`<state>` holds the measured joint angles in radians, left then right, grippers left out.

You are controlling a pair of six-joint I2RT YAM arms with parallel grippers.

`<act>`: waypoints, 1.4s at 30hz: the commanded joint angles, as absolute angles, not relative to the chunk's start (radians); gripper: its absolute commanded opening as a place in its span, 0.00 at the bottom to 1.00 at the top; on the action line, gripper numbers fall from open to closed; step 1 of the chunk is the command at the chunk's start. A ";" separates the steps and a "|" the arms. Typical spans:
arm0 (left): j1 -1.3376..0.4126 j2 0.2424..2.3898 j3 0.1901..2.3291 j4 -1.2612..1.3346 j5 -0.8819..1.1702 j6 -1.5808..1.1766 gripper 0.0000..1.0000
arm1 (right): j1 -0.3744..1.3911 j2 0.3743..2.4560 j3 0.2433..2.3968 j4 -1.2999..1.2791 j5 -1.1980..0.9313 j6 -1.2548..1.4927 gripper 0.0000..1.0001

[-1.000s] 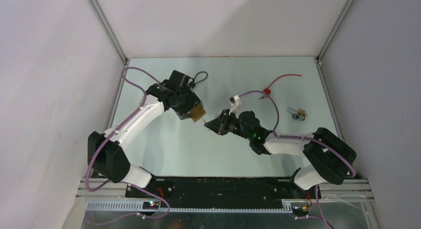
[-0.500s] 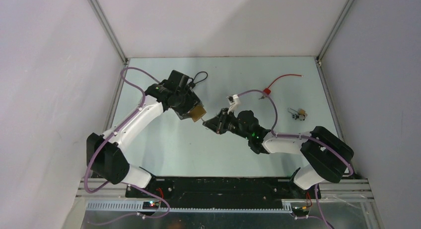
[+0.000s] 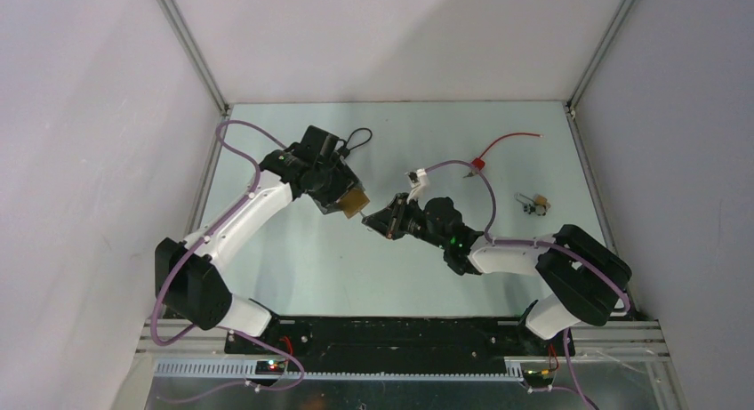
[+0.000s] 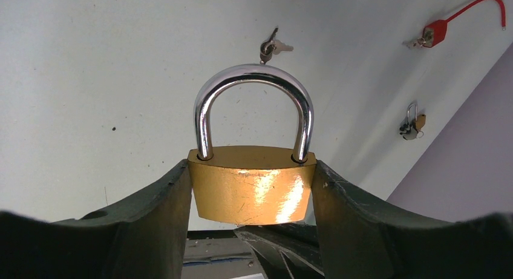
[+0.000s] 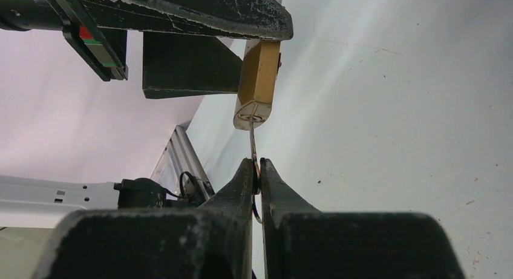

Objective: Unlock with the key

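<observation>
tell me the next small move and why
Probably push the key straight on into the padlock: its tip sits at the keyway, blade mostly outside, shackle shut. The left gripper holds the padlock, the right gripper pinches the key.

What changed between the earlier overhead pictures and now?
The right gripper, shut on the key, edged closer to the padlock, so the key tip now meets its keyhole. The left gripper stayed clamped on the padlock. Nothing was let go.
</observation>
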<state>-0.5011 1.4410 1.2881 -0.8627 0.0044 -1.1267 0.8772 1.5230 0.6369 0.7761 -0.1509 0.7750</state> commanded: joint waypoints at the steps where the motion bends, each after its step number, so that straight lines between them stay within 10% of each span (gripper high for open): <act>1: -0.509 1.375 1.296 -0.819 0.028 -1.148 0.11 | 0.866 1.533 0.678 0.816 -0.136 0.795 0.00; 42: -0.607 1.316 1.273 -0.818 -0.012 -1.137 0.10 | 0.842 1.569 0.687 1.017 -0.137 0.623 0.00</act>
<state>-0.5770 1.3735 1.2778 -0.8413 -0.1001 -1.1103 0.8539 1.5543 0.6529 0.8707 -0.1936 0.6712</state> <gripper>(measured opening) 0.667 0.064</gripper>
